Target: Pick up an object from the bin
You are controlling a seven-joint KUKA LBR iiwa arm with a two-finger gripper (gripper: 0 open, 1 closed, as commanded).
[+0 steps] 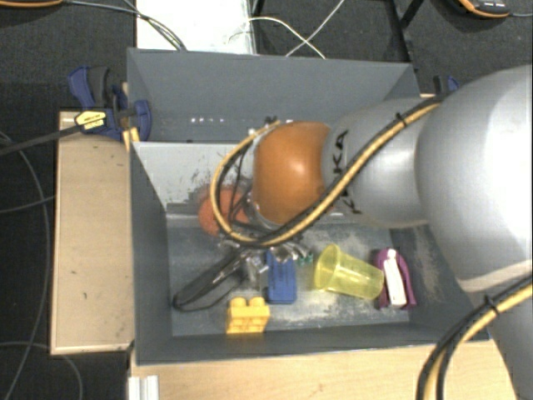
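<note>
My gripper (252,259) reaches down under the arm's orange cover into the middle of the bin. Just right of it lies a blue block (281,281), touching or nearly touching the gripper. A black long-handled tool (206,287) stretches from the gripper toward the lower left. A yellow toy brick (248,315) sits in front, near the bin's front wall. Behind the gripper, an orange ball (210,212) is partly hidden by the arm's cable.
A yellow plastic cup (346,274) lies on its side to the right of the blue block. A purple and white object (394,278) rests beyond it by the right wall. The arm covers the bin's upper right part.
</note>
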